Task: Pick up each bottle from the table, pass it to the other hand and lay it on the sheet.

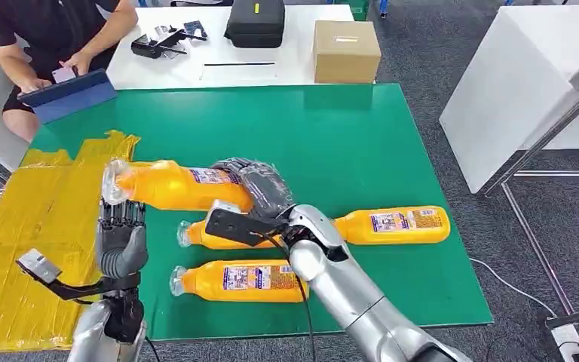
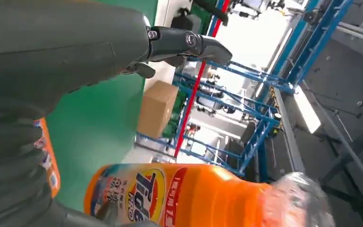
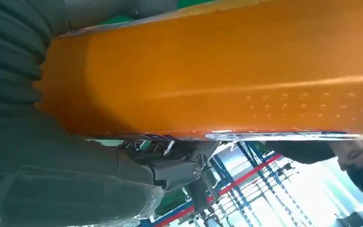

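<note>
- Right at the front of the head view, the left hand (image 1: 123, 237) is up with its fingers spread and holds nothing. Its fingertips sit just under the cap end of the held bottle (image 1: 177, 186).
- That bottle hangs in the air above the green mat (image 1: 347, 143). It lies sideways, with its clear cap pointing toward the yellow sheet (image 1: 38, 226).
- At the bottle's fat end, the right hand (image 1: 260, 188) wraps around it and grips it tight.
- My guess is that the pass from one hand to the other is happening now. The left hand has not closed on the bottle yet.
- Next, the left hand needs to close around the neck end. Then the right hand can let go, and the bottle can go over to the yellow sheet.
- Each bottle is bright orange with a blue and white label and a clear cap.
- Three more bottles lie flat on the green mat: the near bottle (image 1: 237, 280), the middle bottle (image 1: 203, 237) partly behind the right arm, and the far-right bottle (image 1: 396, 225).
- At the white table behind the mat, a person (image 1: 45, 38) sits.
</note>
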Motion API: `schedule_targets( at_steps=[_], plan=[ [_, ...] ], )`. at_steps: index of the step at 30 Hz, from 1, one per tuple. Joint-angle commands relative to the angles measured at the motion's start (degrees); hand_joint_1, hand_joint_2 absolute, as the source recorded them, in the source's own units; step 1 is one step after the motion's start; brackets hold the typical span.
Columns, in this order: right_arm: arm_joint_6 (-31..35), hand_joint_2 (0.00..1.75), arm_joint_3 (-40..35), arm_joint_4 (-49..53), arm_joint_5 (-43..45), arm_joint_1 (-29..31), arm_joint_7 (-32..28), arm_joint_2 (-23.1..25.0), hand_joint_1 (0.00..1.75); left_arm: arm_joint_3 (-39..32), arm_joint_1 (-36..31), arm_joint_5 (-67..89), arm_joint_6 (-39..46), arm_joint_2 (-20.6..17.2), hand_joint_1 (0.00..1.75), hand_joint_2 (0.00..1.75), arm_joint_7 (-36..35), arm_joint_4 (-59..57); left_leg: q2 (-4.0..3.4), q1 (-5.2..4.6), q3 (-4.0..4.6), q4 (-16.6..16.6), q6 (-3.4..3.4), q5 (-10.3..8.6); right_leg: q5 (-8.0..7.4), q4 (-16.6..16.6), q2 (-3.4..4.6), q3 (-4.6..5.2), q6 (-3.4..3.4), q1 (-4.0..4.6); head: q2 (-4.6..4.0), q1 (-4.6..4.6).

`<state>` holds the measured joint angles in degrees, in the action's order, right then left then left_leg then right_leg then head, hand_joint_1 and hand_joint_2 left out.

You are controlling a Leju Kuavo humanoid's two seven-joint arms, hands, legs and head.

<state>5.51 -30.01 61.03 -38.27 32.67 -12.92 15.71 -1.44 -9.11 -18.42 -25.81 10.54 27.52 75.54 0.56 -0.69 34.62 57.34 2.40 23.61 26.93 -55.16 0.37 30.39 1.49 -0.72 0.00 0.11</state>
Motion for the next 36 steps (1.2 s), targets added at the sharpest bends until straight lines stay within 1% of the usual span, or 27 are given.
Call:
schedule_targets(
  at_steps=[1, 4, 7, 8, 13, 14, 17, 18, 21, 22, 23, 25, 26, 31, 35, 36],
  plan=[
    [0.4, 1.75, -4.7, -9.1, -0.1, 6.6, 2.0, 3.8, 1.75, 1.2, -7.2, -1.1, -0.2, -1.7, 0.0, 1.75, -1.5, -9.2, -0.05, 0.03, -0.08, 0.0, -0.24, -0.02, 0.0, -0.1, -0.02, -0.06, -0.11, 0.03, 0.0, 0.0],
    [1.2, 1.75, -6.5, -11.2, 1.8, 7.9, 2.0, 4.3, 1.75, 1.4, -8.1, -1.9, -0.2, -1.3, 0.0, 1.75, -2.0, -10.1, -0.04, 0.03, -0.06, 0.0, -0.18, -0.02, -0.02, 0.0, -0.01, -0.03, -0.08, 0.03, 0.0, 0.0],
    [1.2, 1.75, -6.5, -11.2, 1.8, 7.9, 2.0, 4.3, 1.75, 1.4, -8.1, -1.9, -0.2, -1.3, 0.0, 1.75, -2.0, -10.1, -0.01, 0.03, -0.04, 0.0, -0.13, -0.01, -0.01, 0.0, -0.03, -0.03, -0.06, 0.02, 0.0, 0.0],
    [1.2, 1.75, -6.7, -11.2, 1.9, 7.9, 2.0, 4.3, 1.75, 1.4, -8.1, -1.9, -0.2, -1.2, 0.0, 1.75, -2.0, -10.2, -0.03, 0.05, -0.13, 0.0, -0.22, 0.01, 0.01, 0.0, -0.03, -0.12, -0.09, 0.04, 0.0, -0.02],
    [2.1, 1.75, -12.5, -13.6, 7.0, 10.2, 4.5, 4.3, 1.75, 0.8, -8.7, -2.8, 0.0, -0.7, 0.0, 1.75, -2.5, -9.8, -0.02, 0.03, -0.01, 0.0, -0.13, -0.01, -0.01, 0.0, -0.02, -0.02, -0.05, 0.03, 0.0, 0.0],
    [2.6, 1.75, -13.7, -14.8, 8.2, 10.7, 4.7, 4.3, 1.75, 0.8, -8.3, -2.9, -0.1, -0.6, 0.0, 1.75, -2.8, -9.0, -0.07, 0.05, -0.07, 0.0, -0.21, 0.02, 0.01, 0.0, 0.01, -0.07, -0.09, 0.04, 0.0, 0.0],
    [3.5, 1.75, -15.0, -17.1, 10.4, 11.4, 4.8, 4.3, 1.75, 1.0, -7.3, -3.1, 0.1, -0.1, 0.0, 1.75, -3.4, -7.0, -0.08, 0.05, -0.12, 0.0, -0.25, 0.02, 0.01, 0.0, 0.0, -0.11, -0.11, 0.05, 0.0, 0.0],
    [3.6, 1.75, -15.1, -17.5, 10.5, 11.5, 4.9, 4.3, 1.75, 1.0, -7.1, -3.1, 0.2, -0.1, 0.0, 1.75, -3.5, -6.5, -0.05, 0.04, -0.06, 0.0, -0.17, 0.0, 0.0, 0.0, 0.0, -0.07, -0.07, 0.04, 0.0, -0.02],
    [3.4, 1.75, -15.6, -18.9, 11.0, 11.6, 5.5, 4.3, 1.75, 1.4, -6.2, -3.6, 0.9, 0.4, 0.0, 1.75, -5.1, -4.1, -0.05, 0.08, -0.09, 0.1, -0.24, 0.03, 0.02, 0.0, -0.03, -0.12, -0.11, 0.07, 0.0, -0.02],
    [3.4, 1.75, -15.6, -18.9, 11.0, 11.6, 5.5, 4.3, 1.75, 1.4, -6.2, -3.6, 0.9, 0.4, 0.0, 1.75, -5.1, -4.1, -0.03, 0.03, -0.04, 0.0, -0.15, 0.0, 0.0, 0.0, -0.02, -0.05, -0.07, 0.03, 0.0, 0.0],
    [3.4, 1.75, -15.7, -19.2, 11.0, 11.6, 5.5, 4.3, 1.75, 1.6, -6.3, -3.7, 1.1, 0.4, 0.0, 1.75, -5.4, -3.9, -0.04, 0.06, -0.11, 0.0, -0.24, 0.03, 0.02, 0.0, -0.04, -0.13, -0.1, 0.06, 0.0, 0.0],
    [3.0, 1.75, -16.3, -19.7, 11.2, 11.6, 6.1, 4.3, 1.73, 2.1, -6.2, -4.0, 1.4, 0.4, 0.0, 1.75, -5.7, -3.7, 0.0, 0.03, 0.0, 0.0, -0.12, 0.0, 0.0, 0.0, -0.04, -0.02, -0.04, 0.02, 0.0, 0.0],
    [3.1, 1.75, -16.4, -19.9, 11.3, 11.5, 6.2, 4.3, 1.73, 2.3, -6.2, -4.1, 1.5, 0.3, 0.0, 1.75, -5.8, -3.7, 0.0, 0.04, -0.04, 0.0, -0.18, 0.01, 0.02, 0.0, -0.06, -0.06, -0.07, 0.04, 0.0, -0.02],
    [2.8, 1.75, -19.8, -23.6, 11.8, 11.6, 8.0, 4.3, 1.75, 3.5, -6.3, -5.1, 2.4, 0.0, 0.0, 1.75, -6.5, -2.9, 0.01, 0.08, -0.11, 0.0, -0.22, 0.02, 0.02, 0.0, -0.08, -0.15, -0.1, 0.07, 0.0, -0.02],
    [2.9, 1.75, -21.4, -24.0, 12.2, 11.6, 8.5, 4.3, 1.75, 3.9, -6.8, -5.4, 2.7, 0.0, 0.0, 1.75, -6.7, -3.6, 0.04, 0.05, -0.08, 0.0, -0.21, 0.0, 0.02, 0.0, -0.11, -0.12, -0.09, 0.04, 0.0, 0.0],
    [2.7, 1.75, -22.0, -23.6, 12.3, 11.6, 8.8, 4.3, 1.71, 4.0, -7.2, -5.5, 2.7, 0.1, 0.0, 1.75, -6.8, -4.2, 0.02, 0.07, -0.13, 0.0, -0.27, 0.02, 0.04, 0.0, -0.11, -0.17, -0.12, 0.07, 0.0, 0.0]
  ],
)
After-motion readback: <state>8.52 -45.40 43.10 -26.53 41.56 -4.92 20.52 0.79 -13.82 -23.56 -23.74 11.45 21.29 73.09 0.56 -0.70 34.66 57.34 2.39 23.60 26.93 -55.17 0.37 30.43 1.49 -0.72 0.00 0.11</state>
